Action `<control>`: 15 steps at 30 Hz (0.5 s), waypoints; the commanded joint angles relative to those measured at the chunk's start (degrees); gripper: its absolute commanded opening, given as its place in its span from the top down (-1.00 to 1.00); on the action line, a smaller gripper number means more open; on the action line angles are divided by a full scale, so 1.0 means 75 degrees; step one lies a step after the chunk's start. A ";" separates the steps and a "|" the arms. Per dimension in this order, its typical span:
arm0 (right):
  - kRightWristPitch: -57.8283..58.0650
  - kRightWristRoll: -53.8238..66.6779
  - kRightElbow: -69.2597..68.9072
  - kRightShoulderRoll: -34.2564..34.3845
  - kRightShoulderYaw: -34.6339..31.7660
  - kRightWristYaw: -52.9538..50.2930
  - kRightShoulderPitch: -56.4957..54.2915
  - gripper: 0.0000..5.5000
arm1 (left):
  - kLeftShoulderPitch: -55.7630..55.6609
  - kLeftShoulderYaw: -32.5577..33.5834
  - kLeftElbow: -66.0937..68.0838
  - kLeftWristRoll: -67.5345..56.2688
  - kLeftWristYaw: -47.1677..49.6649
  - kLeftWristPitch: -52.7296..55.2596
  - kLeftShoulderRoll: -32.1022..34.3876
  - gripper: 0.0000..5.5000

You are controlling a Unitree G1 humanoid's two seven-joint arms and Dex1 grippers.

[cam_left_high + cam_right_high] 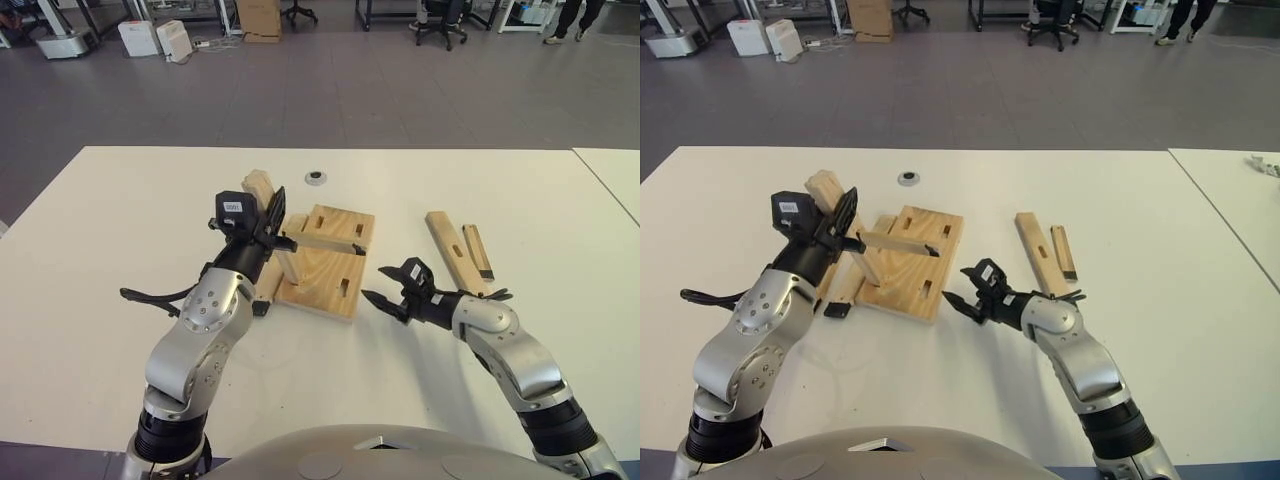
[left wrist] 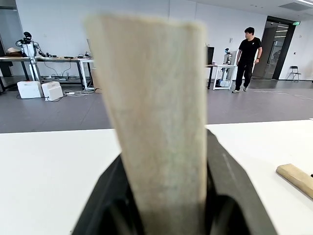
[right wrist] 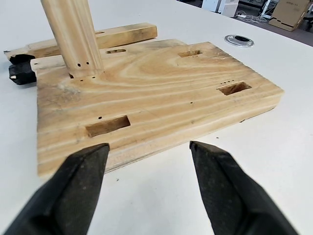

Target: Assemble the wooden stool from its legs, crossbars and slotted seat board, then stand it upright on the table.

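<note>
I see one pale wooden leg (image 3: 73,34) slotted into the flat rectangular wooden seat board (image 3: 161,83), left gripper (image 1: 278,225) clamping it, right gripper (image 1: 376,284) spread and empty, loose wooden bars (image 1: 452,252) unfitted.

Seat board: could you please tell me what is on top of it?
One wooden leg stands tilted in one corner of the seat board, gripped higher up by the left gripper. Three slots lie open. The leg's seated end is hidden.
</note>
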 commanded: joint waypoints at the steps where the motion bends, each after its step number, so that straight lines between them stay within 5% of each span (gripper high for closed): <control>1: -0.0116 0.0037 0.0169 -0.0003 -0.0290 -0.0107 -0.0127 -0.12 | -0.0186 0.0219 0.0222 -0.0212 -0.0419 -0.0049 -0.0291 0.44; 8: -0.0370 0.0066 0.0705 -0.0314 -0.1176 -0.0146 -0.0423 -0.12 | -0.0129 0.0827 -0.0002 -0.1221 -0.1350 -0.0416 -0.0764 0.06; 15: -0.0463 0.0552 0.1285 -0.0615 -0.2586 -0.0219 -0.1307 -0.12 | -0.0214 0.1282 -0.0853 -0.4527 -0.1569 -0.0061 -0.1205 -0.39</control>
